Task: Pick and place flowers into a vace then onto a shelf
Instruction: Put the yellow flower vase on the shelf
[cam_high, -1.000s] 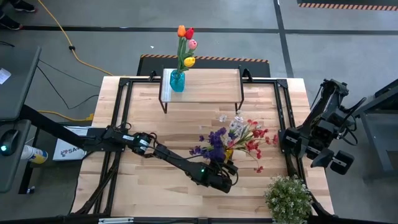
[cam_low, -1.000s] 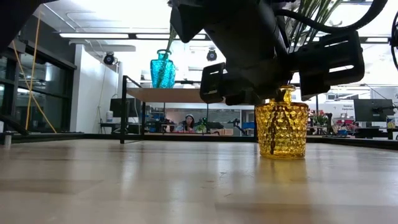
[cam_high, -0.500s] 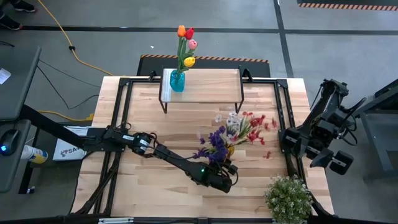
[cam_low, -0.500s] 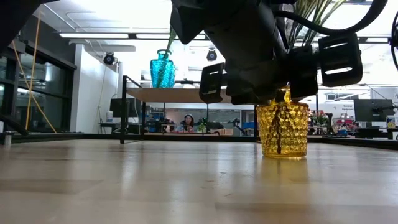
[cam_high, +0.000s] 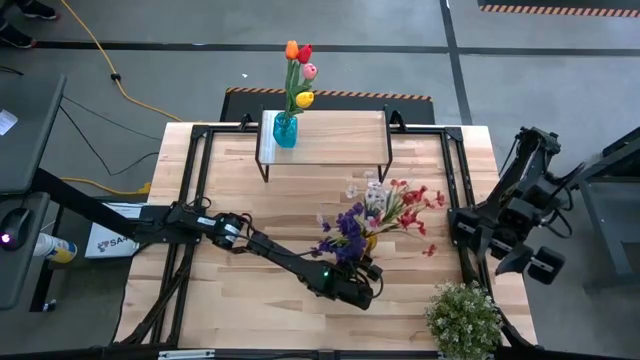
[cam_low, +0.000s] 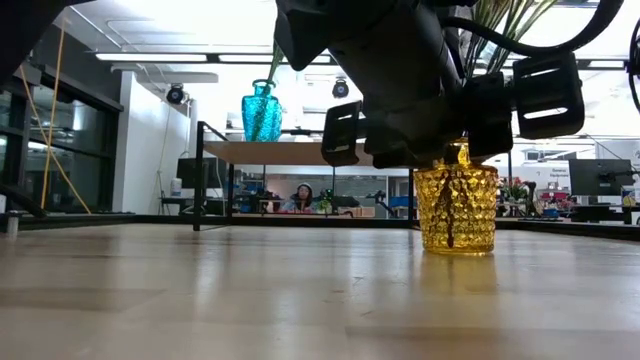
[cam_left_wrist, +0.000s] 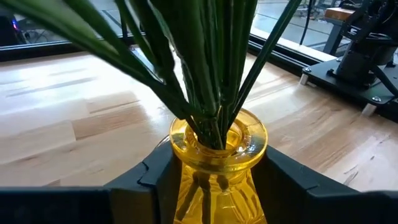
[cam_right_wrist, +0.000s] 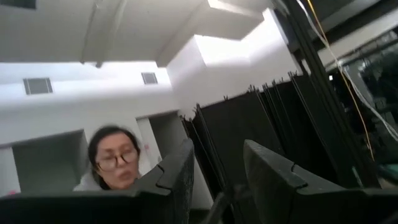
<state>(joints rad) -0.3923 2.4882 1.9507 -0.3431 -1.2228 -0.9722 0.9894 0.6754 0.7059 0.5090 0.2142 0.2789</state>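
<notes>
A yellow glass vase stands on its base on the table, near the middle. It holds purple, white and red sprays whose green stems fan out of its neck. My left gripper reaches in from the left and is shut on this vase. A blue vase with orange, red, pink and yellow tulips stands on the left end of the shelf. My right gripper waits open at the table's right edge, pointing up into the room. My left gripper pinches the yellow vase's body just below its neck between the two fingers, one on each side. The fingers come in about level, from the table's near left. The vase's base is on the table and the vase stands upright.
A bushy pale-green potted plant stands at the near right corner. Black frame rails run along the table's left and right sides. The shelf's right part is bare. A person shows in the right wrist view, beyond the table.
The sprays in the yellow vase have swung from leaning toward the table's near right to leaning toward its far right. In the low view the vase has shifted slightly to the right, its base staying on the table. The left gripper has closed on the vase.
</notes>
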